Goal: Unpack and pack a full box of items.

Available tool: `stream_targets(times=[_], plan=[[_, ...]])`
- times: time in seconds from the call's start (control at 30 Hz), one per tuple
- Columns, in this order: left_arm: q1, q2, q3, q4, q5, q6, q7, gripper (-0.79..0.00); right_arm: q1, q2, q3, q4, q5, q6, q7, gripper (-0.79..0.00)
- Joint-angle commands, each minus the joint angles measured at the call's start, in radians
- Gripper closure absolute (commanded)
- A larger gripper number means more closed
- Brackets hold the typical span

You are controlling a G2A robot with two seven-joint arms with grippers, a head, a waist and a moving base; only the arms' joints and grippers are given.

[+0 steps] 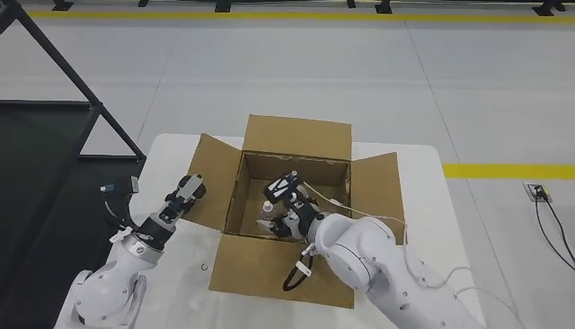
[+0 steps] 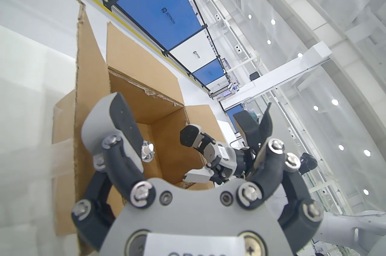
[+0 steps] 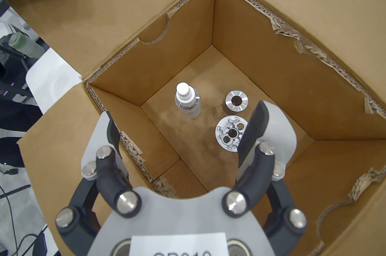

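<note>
Status: unpacking is judged incomplete, and packing has not begun.

The box (image 1: 296, 136) stands at the middle of the worktop (image 1: 175, 154) with all four flaps folded outward. Three items rest on its floor: a spray bottle (image 3: 187, 102) standing upright, a metal ring (image 3: 236, 102) near it, and a perforated metal disc (image 3: 229, 133) just beside the ring. None touches another.

The right pincer (image 3: 185, 115) hangs over the box opening, jaws spread wide and holding nothing. The left pincer (image 2: 193, 115) sits outside the box over the left flap, also spread and empty.

Remaining, by my reading: lift out the three items, then return everything to the box. Whether other contents have been removed cannot be established.
</note>
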Motion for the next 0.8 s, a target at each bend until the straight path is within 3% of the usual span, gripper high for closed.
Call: stream_targets(times=[0.0, 0.3, 0.6, 0.63, 0.7, 0.77], plan=[[0.0, 0.0, 0.0, 0.0, 0.0, 0.0, 0.0, -0.785, 0.04, -0.018, -0.034, 0.043, -0.007, 0.006, 0.017, -0.785], [0.0, 0.0, 0.0, 0.0, 0.0, 0.0, 0.0, -0.785, 0.183, -0.106, -0.139, 0.283, 0.029, -0.013, 0.023, -0.785], [0.0, 0.0, 0.0, 0.0, 0.0, 0.0, 0.0, -0.785, 0.237, -0.175, -0.204, 0.409, 0.018, -0.014, 0.034, -0.782], [0.0, 0.0, 0.0, 0.0, 0.0, 0.0, 0.0, -0.785, 0.239, -0.18, -0.207, 0.418, 0.014, -0.012, 0.036, -0.748], [0.0, 0.0, 0.0, 0.0, 0.0, 0.0, 0.0, -0.785, 0.243, -0.19, -0.21, 0.436, 0.011, -0.01, 0.041, -0.585], [0.0, 0.0, 0.0, 0.0, 0.0, 0.0, 0.0, -0.785, 0.247, -0.199, -0.208, 0.456, 0.013, -0.008, 0.045, -0.57]])
